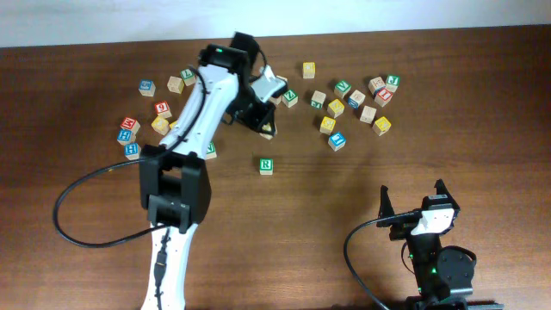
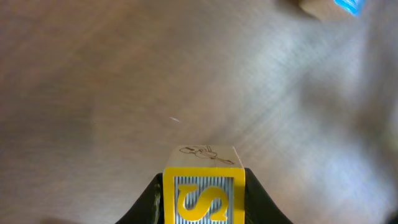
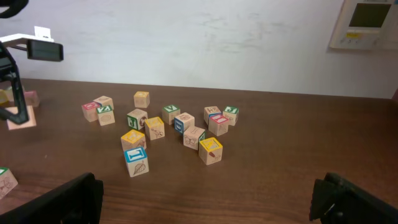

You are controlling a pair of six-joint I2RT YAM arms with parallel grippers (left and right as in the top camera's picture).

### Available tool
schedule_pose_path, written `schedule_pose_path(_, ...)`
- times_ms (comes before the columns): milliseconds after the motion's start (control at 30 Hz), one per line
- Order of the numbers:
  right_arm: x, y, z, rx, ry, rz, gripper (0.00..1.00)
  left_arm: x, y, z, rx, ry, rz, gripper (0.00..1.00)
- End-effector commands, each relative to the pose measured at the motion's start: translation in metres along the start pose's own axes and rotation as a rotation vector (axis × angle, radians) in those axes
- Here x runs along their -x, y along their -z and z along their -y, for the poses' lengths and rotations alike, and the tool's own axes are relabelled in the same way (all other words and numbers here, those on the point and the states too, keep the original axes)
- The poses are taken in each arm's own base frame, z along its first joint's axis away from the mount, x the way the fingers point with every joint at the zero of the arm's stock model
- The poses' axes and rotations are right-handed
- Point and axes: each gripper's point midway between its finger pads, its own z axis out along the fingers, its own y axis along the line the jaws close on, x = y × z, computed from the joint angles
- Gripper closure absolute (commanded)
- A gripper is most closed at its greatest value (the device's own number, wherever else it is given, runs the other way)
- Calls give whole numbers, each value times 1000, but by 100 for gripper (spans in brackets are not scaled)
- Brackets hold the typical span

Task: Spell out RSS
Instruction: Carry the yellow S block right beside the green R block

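A yellow-faced S cube [image 2: 204, 196] sits between the black fingers of my left gripper [image 2: 204, 190], which is shut on it. From overhead that gripper [image 1: 266, 129] is just behind the green-faced R cube [image 1: 267, 164], which stands alone on the table. The R cube also shows at the left edge of the right wrist view [image 3: 5, 180]. Other yellow-faced cubes [image 1: 336, 108] lie in the right cluster; their letters are too small to read. My right gripper [image 1: 413, 200] rests near the front edge, open and empty, with nothing between its fingers [image 3: 56, 199].
Several letter cubes form a cluster at the back right [image 1: 355, 101] and another at the back left [image 1: 146, 120]. The left arm [image 1: 185, 155] crosses the left half of the table. A black cable [image 1: 86, 185] loops beside it.
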Motion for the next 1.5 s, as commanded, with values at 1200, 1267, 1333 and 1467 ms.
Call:
schedule_pose_path(1200, -4, 0, -1, 4, -1, -11, 2, -28, -68, 51, 93, -267, -223, 83)
schedule_pose_path(1267, -4, 0, -1, 4, -2, -11, 2, -21, -69, 50, 103, -276, -194, 83)
schedule_pose_path(1333, -4, 0, -1, 4, -2, -11, 2, -12, -70, 49, 113, -288, -162, 83)
schedule_pose_path(1467, -4, 0, -1, 4, -2, -11, 2, -8, -73, 49, 118, -294, -147, 82)
